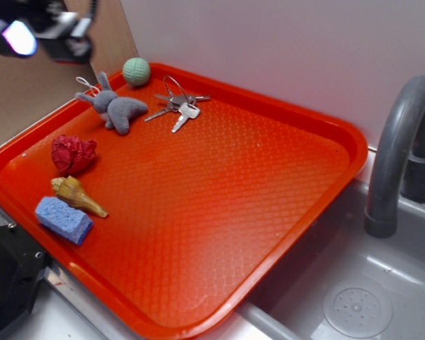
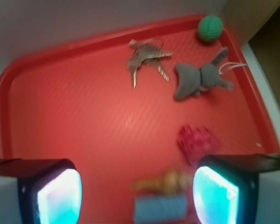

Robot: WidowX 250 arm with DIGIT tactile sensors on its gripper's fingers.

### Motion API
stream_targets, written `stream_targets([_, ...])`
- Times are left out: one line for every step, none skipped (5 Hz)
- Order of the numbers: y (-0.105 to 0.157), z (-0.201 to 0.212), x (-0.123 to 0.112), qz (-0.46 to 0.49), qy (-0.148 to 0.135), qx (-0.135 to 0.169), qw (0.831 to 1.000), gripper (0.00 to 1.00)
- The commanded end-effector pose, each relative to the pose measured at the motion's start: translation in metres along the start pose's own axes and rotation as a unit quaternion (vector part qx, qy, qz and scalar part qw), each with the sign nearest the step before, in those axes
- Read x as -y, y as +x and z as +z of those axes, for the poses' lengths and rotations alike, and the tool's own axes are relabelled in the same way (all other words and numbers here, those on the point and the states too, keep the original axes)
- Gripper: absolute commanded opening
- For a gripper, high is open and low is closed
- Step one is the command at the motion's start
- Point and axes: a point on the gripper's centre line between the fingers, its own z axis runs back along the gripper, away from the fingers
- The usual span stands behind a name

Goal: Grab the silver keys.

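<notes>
The silver keys (image 1: 177, 108) lie on their wire ring at the far side of the red tray (image 1: 283, 212), just right of a grey plush toy (image 1: 115, 108). In the wrist view the silver keys (image 2: 144, 59) sit near the top, well ahead of the fingers. My gripper (image 1: 42, 35) hangs high at the top left of the exterior view, above the tray's left corner. Its two fingers stand wide apart in the wrist view, gripper (image 2: 136, 196) open with nothing held, the glowing pads (image 2: 59, 198) at the bottom corners.
A green ball (image 1: 136, 71) rests at the tray's far corner. A red crumpled item (image 1: 74, 154), a tan shell (image 1: 76, 195) and a blue sponge (image 1: 64, 219) lie along the left side. A grey faucet (image 1: 397, 156) and sink (image 1: 354, 304) stand to the right.
</notes>
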Motion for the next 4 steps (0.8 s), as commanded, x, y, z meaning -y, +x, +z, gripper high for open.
stream_targets([0.031, -0.037, -0.017, 0.199, -0.022, 0.035, 0.979, 1.0])
stream_targets([0.044, -0.053, 0.001, 0.271, -0.025, 0.041, 0.961, 1.0])
stream_targets([0.061, -0.061, 0.01, 0.295, -0.013, 0.023, 0.955, 1.0])
stream_targets([0.083, -0.069, 0.013, 0.323, -0.001, 0.012, 0.946, 1.0])
